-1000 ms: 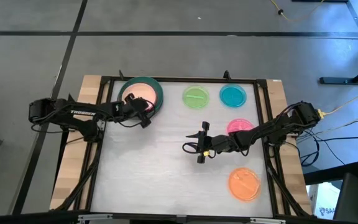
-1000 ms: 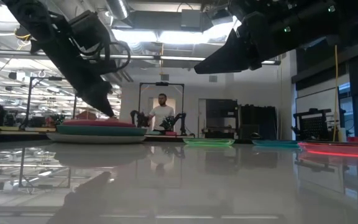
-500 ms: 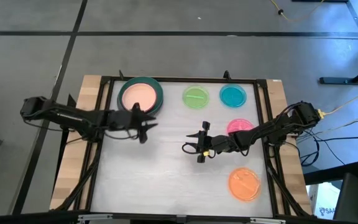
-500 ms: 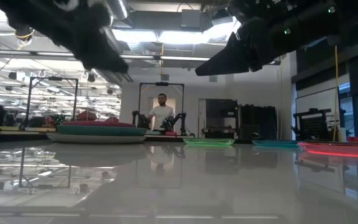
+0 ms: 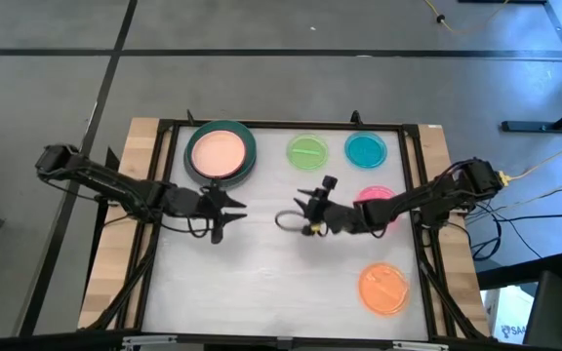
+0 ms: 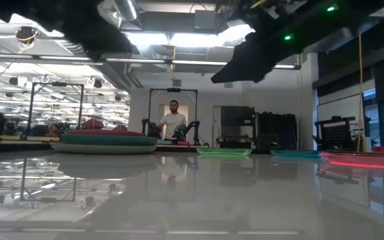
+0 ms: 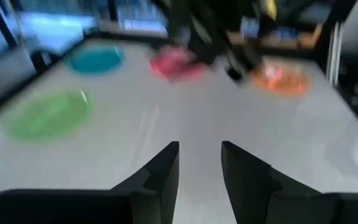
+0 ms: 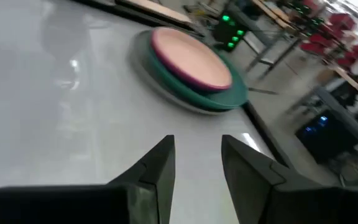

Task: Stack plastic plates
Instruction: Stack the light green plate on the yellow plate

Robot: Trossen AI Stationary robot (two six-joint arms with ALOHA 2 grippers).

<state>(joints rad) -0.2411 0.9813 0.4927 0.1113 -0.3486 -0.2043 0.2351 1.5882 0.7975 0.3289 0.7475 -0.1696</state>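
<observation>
Plates stacked, peach (image 5: 217, 150) over teal (image 5: 245, 146), at far left corner, green (image 5: 307, 151), cyan (image 5: 365, 149), pink (image 5: 371, 195), orange (image 5: 383, 288) lying separately, both empty grippers (image 5: 224, 212) (image 5: 310, 209) slightly apart mid-table between.

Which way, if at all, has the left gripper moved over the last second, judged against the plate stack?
Yes. The left gripper has pulled away from the plate stack toward the table's middle, fingers empty.
</observation>
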